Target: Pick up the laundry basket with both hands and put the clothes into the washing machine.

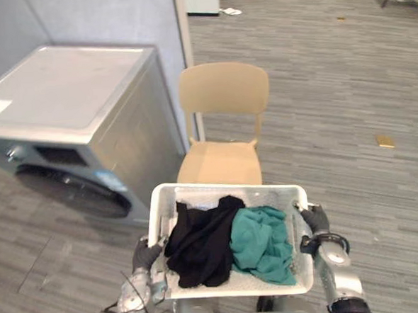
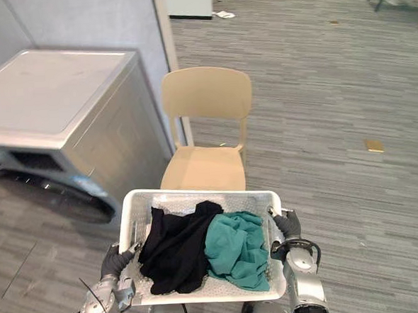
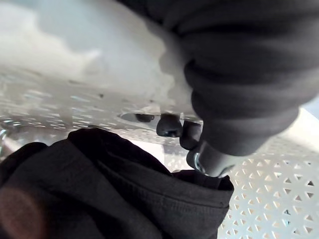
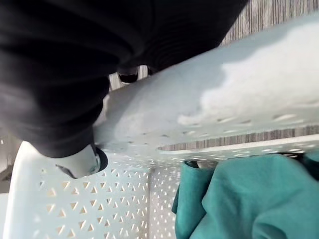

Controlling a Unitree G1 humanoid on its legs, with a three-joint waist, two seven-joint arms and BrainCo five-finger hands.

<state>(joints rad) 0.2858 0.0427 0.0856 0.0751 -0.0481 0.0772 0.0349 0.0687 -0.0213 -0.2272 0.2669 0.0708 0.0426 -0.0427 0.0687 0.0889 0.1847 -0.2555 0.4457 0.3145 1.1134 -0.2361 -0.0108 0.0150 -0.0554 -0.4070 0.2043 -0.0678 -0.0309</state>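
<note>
I hold a white perforated laundry basket (image 1: 225,187) in front of me, off the floor. Inside lie a black garment (image 1: 200,246) on the left and a teal garment (image 1: 264,242) on the right. My left hand (image 1: 145,254) grips the basket's left side; in the left wrist view its fingertips (image 3: 169,125) hook through the handle slot above the black garment (image 3: 99,189). My right hand (image 1: 314,219) holds the right side, its fingers curled over the rim (image 4: 209,104) above the teal garment (image 4: 249,199). The grey washing machine (image 1: 63,94) stands ahead to the left, its dark round door (image 1: 69,190) facing me.
A beige chair (image 1: 223,92) stands straight ahead, just beyond the basket and right of the washer. A grey partition wall (image 1: 115,20) runs behind the washer. A small yellowish scrap (image 1: 385,141) lies on the wood-look floor at the right.
</note>
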